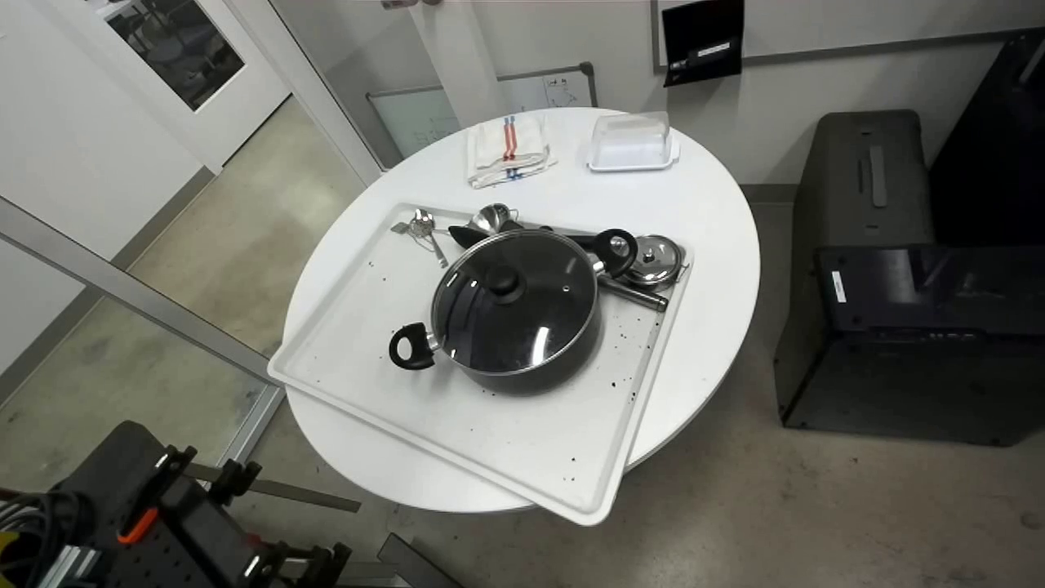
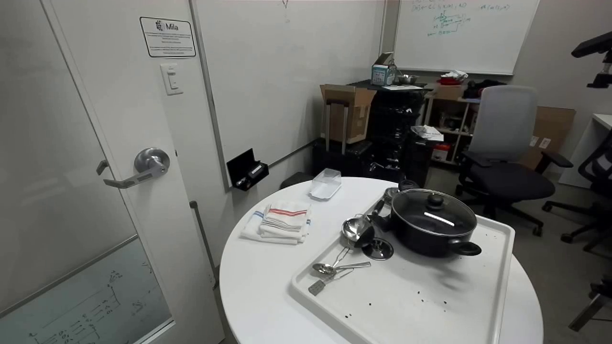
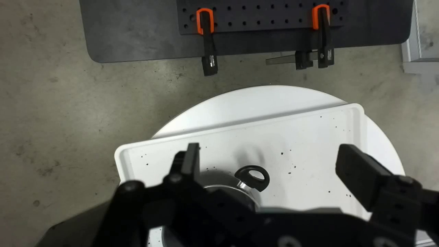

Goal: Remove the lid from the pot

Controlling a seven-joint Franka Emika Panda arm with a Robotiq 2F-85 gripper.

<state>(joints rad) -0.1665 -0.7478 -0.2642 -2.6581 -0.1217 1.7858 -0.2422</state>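
Observation:
The glass lid (image 1: 531, 327) with a thin metal rim and dark centre knob sits on the black pot (image 1: 547, 382). In an exterior view the lid (image 2: 420, 212) also lies flat on the pot (image 2: 413, 236). The pot stands on a white tray (image 1: 359, 335), its loop handles sticking out on opposite sides. My gripper (image 3: 269, 151) is wide open with nothing between its fingers. In the wrist view part of the pot (image 3: 217, 177) and one handle show beyond and below the jaws; the gripper body hides most of the lid. The gripper is outside both exterior views.
Small metal utensils (image 1: 423, 224), a ladle (image 2: 354, 229) and a small shiny metal lid (image 1: 653, 257) lie beside the pot. Folded towels (image 1: 510, 151) and a clear-lidded container (image 1: 630, 143) stand on the round table (image 1: 710, 204). A black bench with clamps (image 3: 209, 51) is near the table.

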